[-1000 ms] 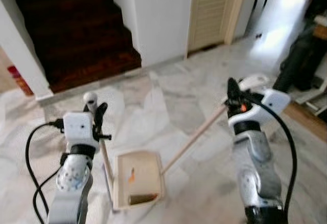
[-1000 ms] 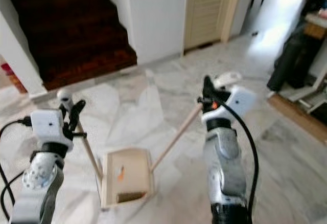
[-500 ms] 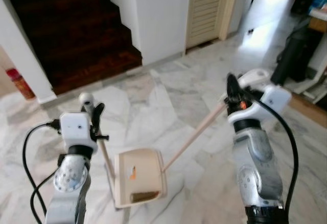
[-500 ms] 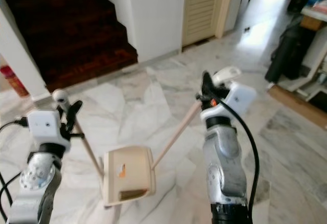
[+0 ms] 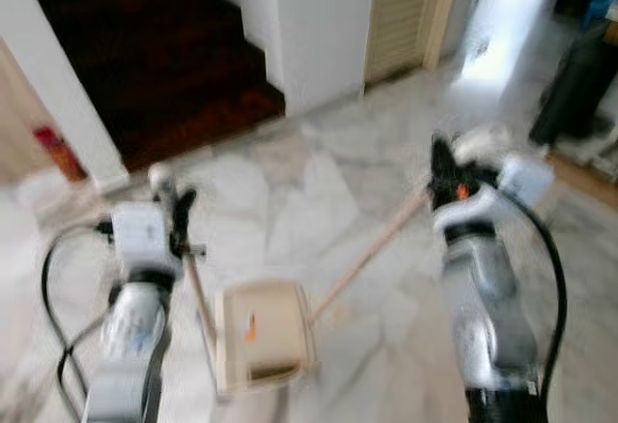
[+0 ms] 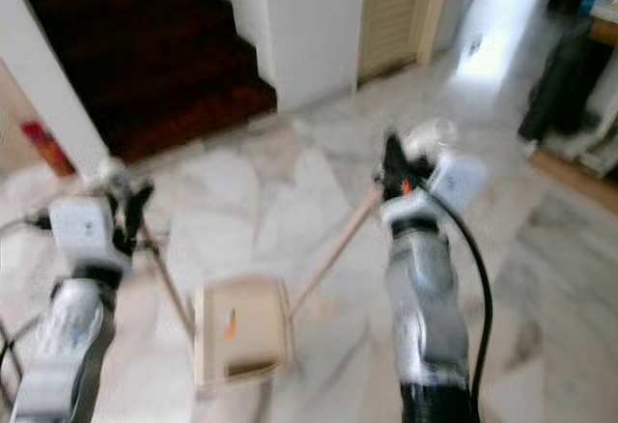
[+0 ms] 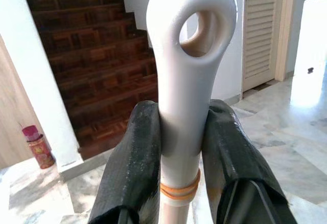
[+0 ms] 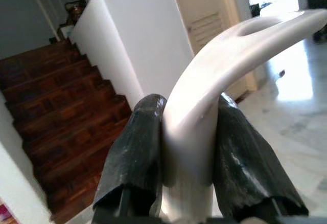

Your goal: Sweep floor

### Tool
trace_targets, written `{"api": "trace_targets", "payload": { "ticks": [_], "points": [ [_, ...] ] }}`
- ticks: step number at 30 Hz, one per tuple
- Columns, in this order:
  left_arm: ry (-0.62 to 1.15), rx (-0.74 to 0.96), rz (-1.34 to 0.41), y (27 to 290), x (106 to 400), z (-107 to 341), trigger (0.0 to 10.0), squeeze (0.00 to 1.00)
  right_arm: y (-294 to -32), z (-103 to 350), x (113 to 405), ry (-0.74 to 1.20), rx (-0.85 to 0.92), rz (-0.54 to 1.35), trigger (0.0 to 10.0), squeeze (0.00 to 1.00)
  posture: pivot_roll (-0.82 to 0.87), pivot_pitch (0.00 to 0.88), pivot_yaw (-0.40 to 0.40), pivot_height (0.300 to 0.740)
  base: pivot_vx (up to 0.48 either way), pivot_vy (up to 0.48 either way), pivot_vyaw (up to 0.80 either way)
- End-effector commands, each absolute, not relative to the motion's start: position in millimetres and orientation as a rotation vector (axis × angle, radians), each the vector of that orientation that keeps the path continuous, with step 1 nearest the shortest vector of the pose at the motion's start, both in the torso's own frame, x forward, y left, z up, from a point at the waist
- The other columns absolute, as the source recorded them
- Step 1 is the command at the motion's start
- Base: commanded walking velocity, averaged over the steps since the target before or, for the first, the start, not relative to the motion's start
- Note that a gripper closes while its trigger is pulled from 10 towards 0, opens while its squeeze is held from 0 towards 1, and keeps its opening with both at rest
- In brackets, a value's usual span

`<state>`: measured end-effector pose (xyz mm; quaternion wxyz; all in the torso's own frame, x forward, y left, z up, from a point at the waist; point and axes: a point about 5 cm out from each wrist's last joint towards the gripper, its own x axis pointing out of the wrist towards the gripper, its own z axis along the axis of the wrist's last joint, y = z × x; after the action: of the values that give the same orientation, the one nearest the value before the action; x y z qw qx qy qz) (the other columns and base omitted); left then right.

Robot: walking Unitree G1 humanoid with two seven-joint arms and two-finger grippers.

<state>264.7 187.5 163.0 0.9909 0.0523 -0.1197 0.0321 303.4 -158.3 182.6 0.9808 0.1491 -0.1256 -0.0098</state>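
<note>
My left gripper is shut on the white looped end of a thin wooden stick. That stick runs down to a beige dustpan low between my arms. The pan holds a small orange scrap. My right gripper is shut on the curved white end of a second, longer stick, which slants down to the dustpan's right side. Its lower end is hidden behind the pan. Both eye views are blurred.
Pale marble floor spreads ahead. A dark wooden staircase rises at the back left, with a red bottle beside its white pillar. A white wall block and a louvred door stand behind. Dark objects sit at the far right.
The whole picture has shifted and gone blurry, so the camera has moved. Both grippers keep their hold and the dustpan stays between the arms.
</note>
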Motion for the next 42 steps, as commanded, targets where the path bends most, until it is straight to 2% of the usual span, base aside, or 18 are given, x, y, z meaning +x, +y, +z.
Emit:
{"api": "trace_targets", "payload": {
  "ticks": [1,16,37,42],
  "points": [
    [-0.293,0.115,0.072,188.9,262.7,175.5,10.0,0.00,-153.2,201.3,302.7,-0.324,0.301,0.007,10.0,0.00,0.02,0.045,0.010,0.740,0.000,0.439,0.00],
    [-0.287,0.117,0.068,188.8,260.6,175.4,10.0,0.00,-152.0,200.1,300.8,-0.316,0.303,0.005,10.0,0.00,0.02,0.050,0.016,0.740,0.000,0.438,0.00],
    [-0.282,0.123,0.033,185.8,259.7,174.1,10.0,0.00,-149.4,202.0,298.8,-0.330,0.290,0.008,10.0,0.00,0.00,0.005,0.032,0.740,0.000,0.439,0.00],
    [-0.282,0.126,0.028,185.7,259.9,174.4,10.0,0.00,-147.8,202.7,298.9,-0.334,0.286,0.017,10.0,0.00,0.00,0.000,0.035,0.740,0.000,0.442,0.53]
  ]
}}
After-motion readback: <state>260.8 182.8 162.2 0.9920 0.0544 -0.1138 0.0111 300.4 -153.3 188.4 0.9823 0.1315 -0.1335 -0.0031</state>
